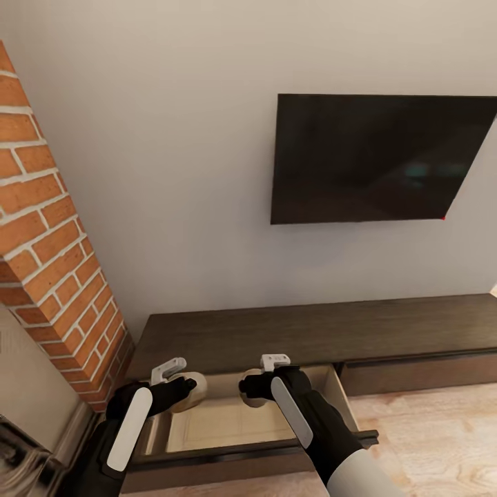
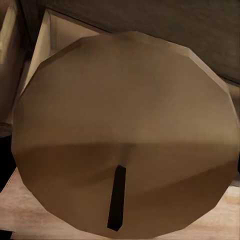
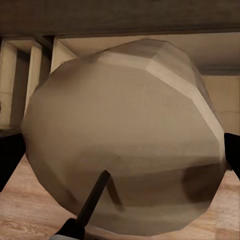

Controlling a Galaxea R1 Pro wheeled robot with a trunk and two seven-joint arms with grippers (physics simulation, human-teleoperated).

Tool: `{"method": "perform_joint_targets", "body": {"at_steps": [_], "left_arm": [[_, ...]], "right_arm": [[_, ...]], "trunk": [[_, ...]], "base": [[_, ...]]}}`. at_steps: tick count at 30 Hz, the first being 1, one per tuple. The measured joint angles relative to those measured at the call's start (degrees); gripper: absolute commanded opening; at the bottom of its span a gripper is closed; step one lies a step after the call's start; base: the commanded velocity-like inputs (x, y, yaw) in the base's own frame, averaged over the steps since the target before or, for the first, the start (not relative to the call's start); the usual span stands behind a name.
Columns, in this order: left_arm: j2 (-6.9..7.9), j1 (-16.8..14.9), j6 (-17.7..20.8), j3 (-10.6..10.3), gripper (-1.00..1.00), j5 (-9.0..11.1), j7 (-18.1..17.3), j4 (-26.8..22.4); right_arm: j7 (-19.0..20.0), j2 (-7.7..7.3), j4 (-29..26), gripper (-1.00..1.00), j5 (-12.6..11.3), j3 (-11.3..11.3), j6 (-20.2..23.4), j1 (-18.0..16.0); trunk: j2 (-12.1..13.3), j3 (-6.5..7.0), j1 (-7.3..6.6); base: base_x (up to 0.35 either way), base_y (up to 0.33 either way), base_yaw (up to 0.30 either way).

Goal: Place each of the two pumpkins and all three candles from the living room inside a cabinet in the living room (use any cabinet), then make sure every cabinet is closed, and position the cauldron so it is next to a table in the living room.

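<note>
Head view | left gripper [image 1: 181, 386] clamps candle [image 1: 192, 391] | right gripper [image 1: 257, 383] clamps second candle [image 1: 252, 388] | both over open cabinet [image 1: 304, 331] drawer [image 1: 228, 424]

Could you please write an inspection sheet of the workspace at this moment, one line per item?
Surface: the low dark-brown cabinet has its left drawer pulled open; its light interior floor looks bare.
Job's things: two beige candles, one in each gripper, over the open drawer: left candle, right candle. Each wick is visible in the wrist views.
Clutter: nothing seen.
Grippers: left gripper is shut on the left candle; right gripper is shut on the right candle.
Cables: nothing seen.
Surroundings: brick fireplace column at the left, wall-mounted dark television above the cabinet, light wood floor at the right.
</note>
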Motion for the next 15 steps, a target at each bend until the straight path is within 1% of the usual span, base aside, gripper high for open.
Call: {"method": "perform_joint_targets", "body": {"at_steps": [3,10,15], "left_arm": [[-0.05,0.0,0.0,0.0,-1.0,0.0,0.0,0.0],[-0.02,0.0,0.0,0.0,-1.0,0.5,-0.1,0.0],[-0.07,0.0,0.0,0.0,-1.0,0.4,0.0,0.0]], "right_arm": [[0.0,0.0,0.0,-1.0,0.1,0.0,0.0,0.0],[0.1,0.0,-0.3,-1.0,0.1,0.0,0.1,0.0],[0.1,0.0,-1.2,-1.0,0.1,0.0,0.3,0.0]], "trunk": [[0.0,0.0,-0.01],[0.0,0.0,0.01],[0.0,0.0,0.0]], "base": [[0.149,0.064,0.0],[0.042,0.023,0.0],[0.119,0.036,0.0]]}}
